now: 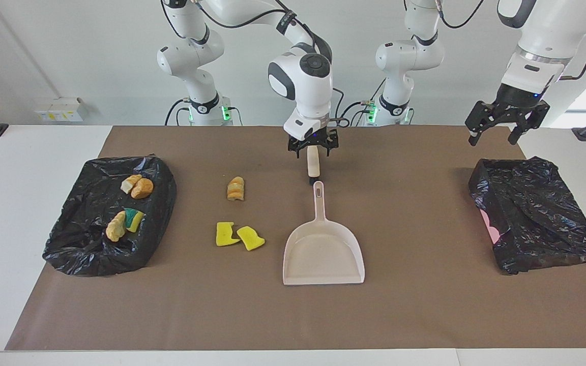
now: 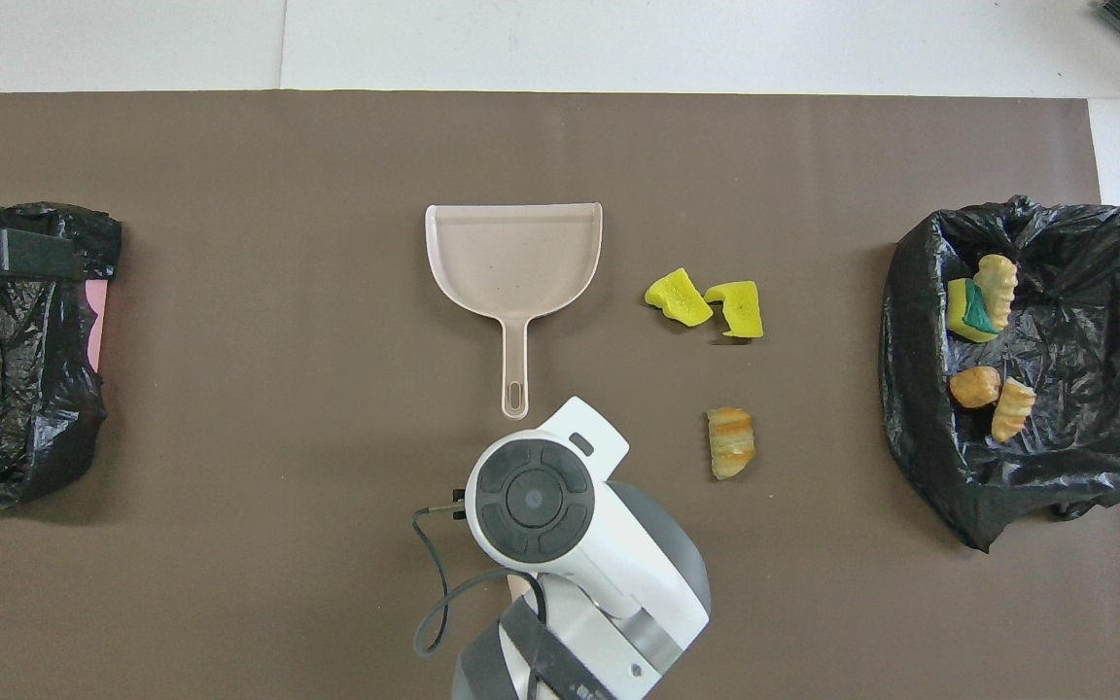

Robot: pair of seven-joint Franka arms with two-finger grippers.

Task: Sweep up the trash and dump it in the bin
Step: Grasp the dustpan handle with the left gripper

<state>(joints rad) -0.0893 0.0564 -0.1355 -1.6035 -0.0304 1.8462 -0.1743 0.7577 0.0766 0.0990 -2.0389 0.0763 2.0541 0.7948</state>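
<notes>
The beige dustpan [image 1: 323,254] [image 2: 513,253] lies flat mid-table, its handle toward the robots and nothing gripping it. Loose trash lies beside it toward the right arm's end: two yellow sponge pieces [image 1: 227,235] [image 1: 251,238] [image 2: 679,297] [image 2: 737,309] and a tan bread lump [image 1: 236,188] [image 2: 730,442]. Several more scraps [image 1: 138,186] [image 2: 978,297] sit in the black-bagged bin [image 1: 94,249] [image 2: 1056,476]. My right gripper [image 1: 313,150] hangs open above a beige stick-like tool [image 1: 314,165] lying just robot-side of the dustpan handle. My left gripper [image 1: 494,136] waits open in the air.
A second black-bagged bin [image 1: 537,213] [image 2: 16,389], with a bit of pink showing, stands at the left arm's end, and the left gripper hovers near it. Brown paper [image 1: 425,305] covers the table. In the overhead view the right arm's wrist [image 2: 531,501] hides the stick-like tool.
</notes>
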